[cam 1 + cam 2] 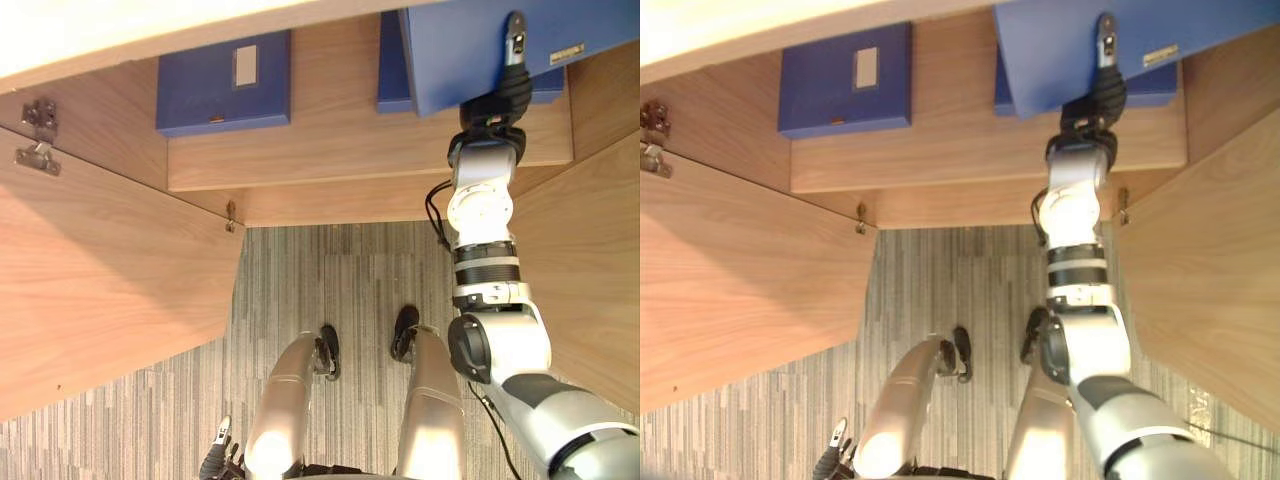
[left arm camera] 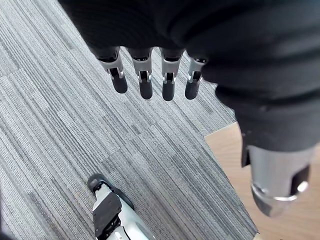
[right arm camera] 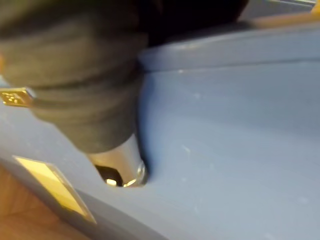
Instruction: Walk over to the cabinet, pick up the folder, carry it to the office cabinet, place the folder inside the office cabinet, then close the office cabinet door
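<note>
Blue and tilted, the folder (image 1: 470, 50) sits at the open cabinet's (image 1: 350, 150) upper right, in the grasp of the right hand (image 1: 497, 103). The thumb (image 1: 515, 35) lies pressed flat along the folder's face, pinching it, while the fingers are hidden beneath it. In the right wrist view the thumb tip bears on the same blue cover. The folder hangs over the right part of the wooden shelf (image 1: 300, 160) and covers much of a second folder (image 1: 391, 70) lying there. Whether it rests on the shelf cannot be told. A third folder (image 1: 225, 85), with a pale label, lies flat further left on the same shelf, well apart from the held one. Both wooden doors stand open, the left door (image 1: 110, 280) and the right door (image 1: 590, 270) flanking the grey striped carpet (image 1: 340, 270). The left hand (image 2: 145, 82) hangs low over that carpet, fingers straight and side by side, holding nothing.
</note>
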